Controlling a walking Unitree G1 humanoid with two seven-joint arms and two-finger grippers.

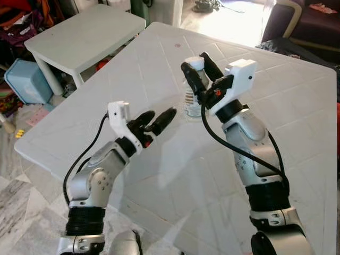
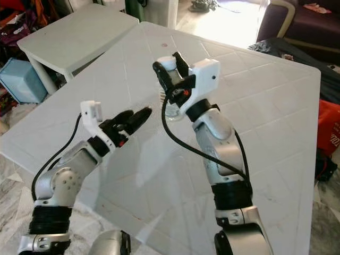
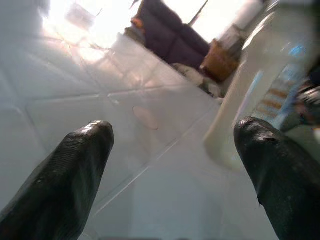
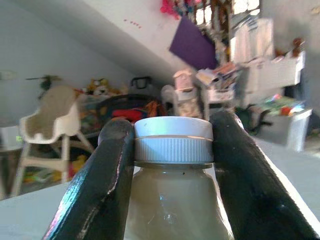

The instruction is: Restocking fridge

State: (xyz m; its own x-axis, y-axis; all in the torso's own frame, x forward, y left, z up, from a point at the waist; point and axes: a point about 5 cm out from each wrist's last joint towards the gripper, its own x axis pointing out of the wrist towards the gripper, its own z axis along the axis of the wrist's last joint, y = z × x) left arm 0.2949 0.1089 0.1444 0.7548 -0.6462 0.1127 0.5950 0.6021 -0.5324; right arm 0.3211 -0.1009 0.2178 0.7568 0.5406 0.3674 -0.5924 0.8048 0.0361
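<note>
Right arm raised at 1 o'clock, elbow bent, wrist turned inward; right gripper (image 1: 197, 73) fingers (image 4: 107, 185) clamped. Left arm at 10 o'clock, forearm angled up; left gripper (image 1: 157, 120) fingers (image 3: 70, 175) spread apart, pointing toward 2 o'clock.

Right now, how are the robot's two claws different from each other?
The right gripper is shut on the bottle, its fingers pressing both sides of the white cap; the left gripper is open and holds nothing. The right gripper is raised over the bottle and points down at it, while the left gripper sits lower, beside the bottle, reaching forward across the white table. Both have two long black fingers on a silver arm.
</note>
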